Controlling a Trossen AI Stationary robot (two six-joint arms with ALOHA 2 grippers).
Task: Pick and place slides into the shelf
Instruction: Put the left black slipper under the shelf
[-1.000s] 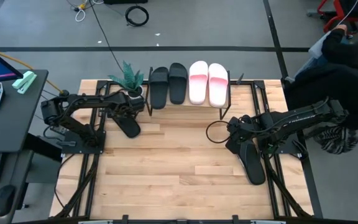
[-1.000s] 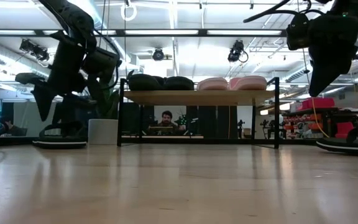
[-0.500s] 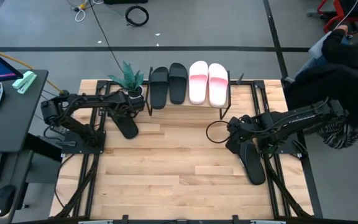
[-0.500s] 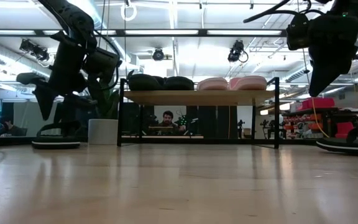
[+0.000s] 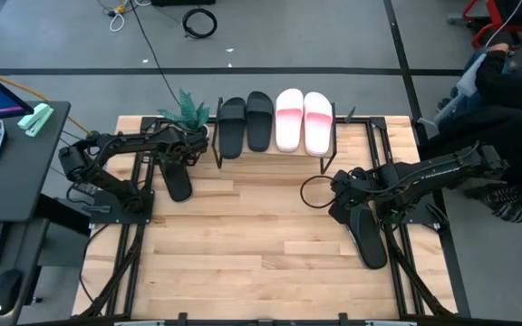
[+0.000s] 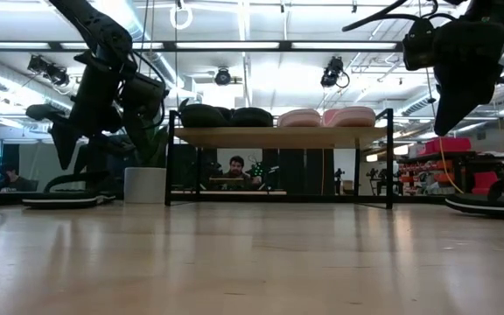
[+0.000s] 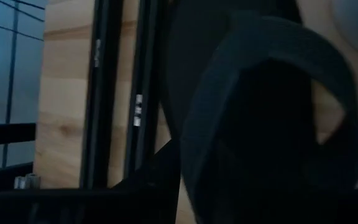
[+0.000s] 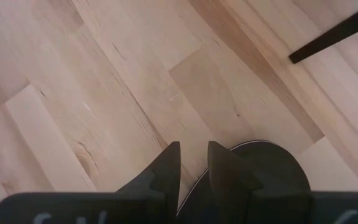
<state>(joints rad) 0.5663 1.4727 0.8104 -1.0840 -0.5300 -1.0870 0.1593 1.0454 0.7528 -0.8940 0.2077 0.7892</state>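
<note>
On top of the shelf [image 6: 278, 136] at the table's far edge lie two black and two pink slides [image 5: 290, 119]. My left gripper [image 5: 172, 161] stands near the shelf's left end, over a black slide [image 5: 178, 183] that lies flat on the table [image 6: 59, 199]; its wide strap [image 7: 253, 74] fills the left wrist view. My right gripper [image 8: 194, 171] hangs high above the table at the right, open by a narrow gap, with nothing between its fingers. Below it, another black slide [image 5: 368, 237] lies on its sole. My left gripper comes down at a slant from the table's left side onto the black slide's strap [image 7: 229, 124]. The strap and the dark fingers hide the place of contact, so the kind of hold does not show. The slide's sole lies on the table.
A potted plant [image 5: 187, 110] stands at the shelf's left end, close behind my left gripper. A black cable loop [image 5: 314, 192] lies near my right gripper. A person sits beyond the table's right edge [image 5: 497, 100]. Bare wood spreads over the table's middle and near side.
My left gripper has moved a little toward the table's far edge, and the black slide has slid along the table with it. Its near end has swung left, so that it now lies almost square to the shelf instead of slanting.
</note>
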